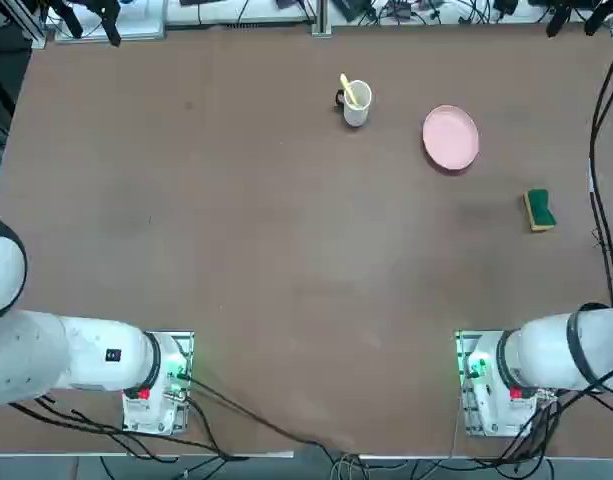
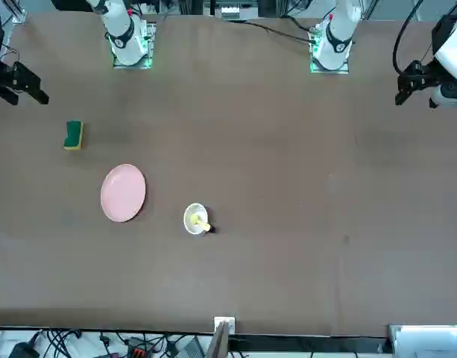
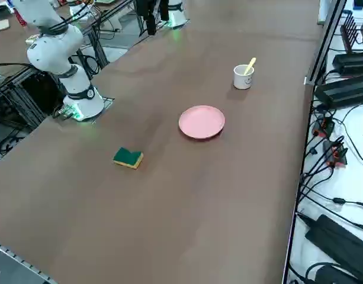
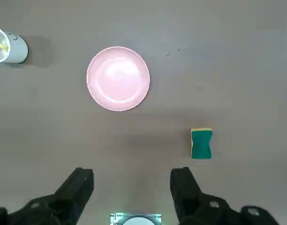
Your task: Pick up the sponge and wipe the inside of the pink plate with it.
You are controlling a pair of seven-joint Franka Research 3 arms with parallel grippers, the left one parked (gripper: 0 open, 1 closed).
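Sponge (image 1: 540, 210) lay on desk (image 1: 286, 250), near and right of pink plate (image 1: 451, 137); right end effector (image 4: 131, 180) hung above, released.

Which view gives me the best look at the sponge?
The right wrist view: the sponge lies apart from the plate, its green top and thin yellow edge unobstructed. The right side view shows green over yellow foam, smaller; the top and front views show it smaller still, green with yellow edging.
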